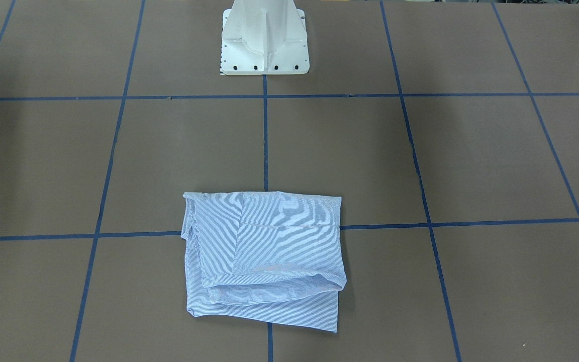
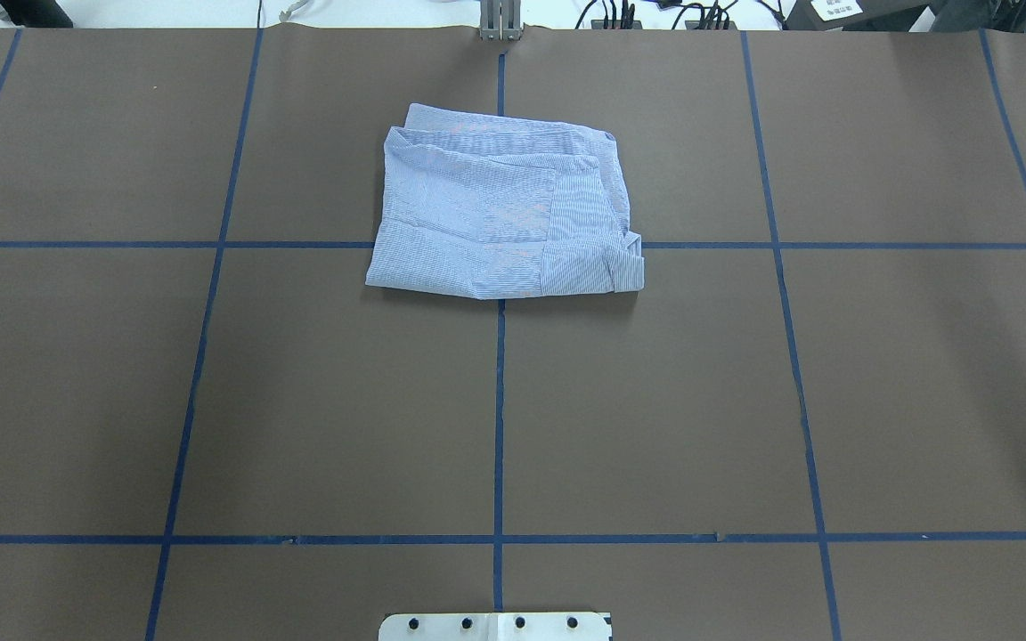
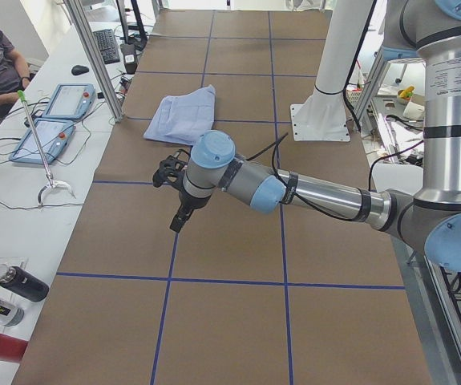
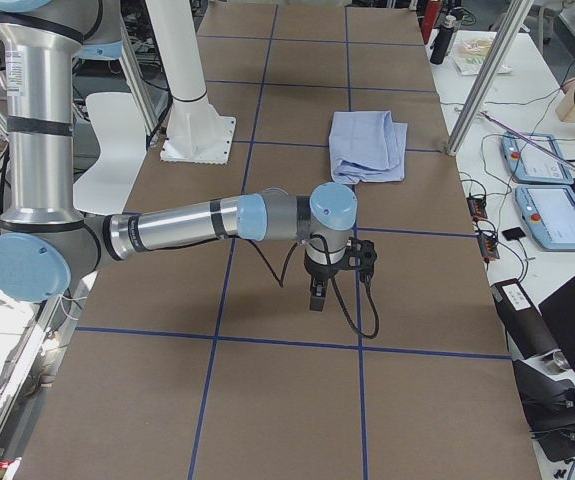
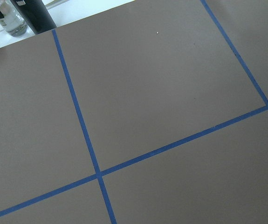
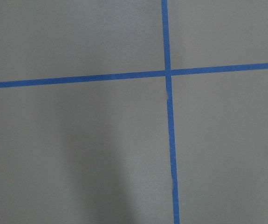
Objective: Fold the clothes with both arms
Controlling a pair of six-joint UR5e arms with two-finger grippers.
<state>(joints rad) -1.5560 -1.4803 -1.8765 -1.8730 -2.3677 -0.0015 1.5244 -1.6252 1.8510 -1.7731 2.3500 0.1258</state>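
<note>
- Since the jaws are showing only in the two side views, I cannot tell whether those on the left arm point(image 3: 310, 192) or on the right arm point(image 4: 187, 225) are standing open or closed. Both sets are pointing down over bare surface point(image 2: 344, 401) and seem to be carrying nothing.
- Both arms are hanging well apart from the shirt point(image 2: 504, 218), one toward each end of the surface.
- The shirt is lying as a roughly square folded bundle across the middle blue tape line point(image 2: 500, 401), on the operators' side, far from the white pedestal point(image 1: 264, 45).
- Being thin, soft cloth, it is probably weighing little and drooping wherever it is lifted, so its layers are liable to slide apart.
- One layered edge is gaping slightly. Pinching all the layers together at two corners of one edge is looking like the safest hold for any further fold.
</note>
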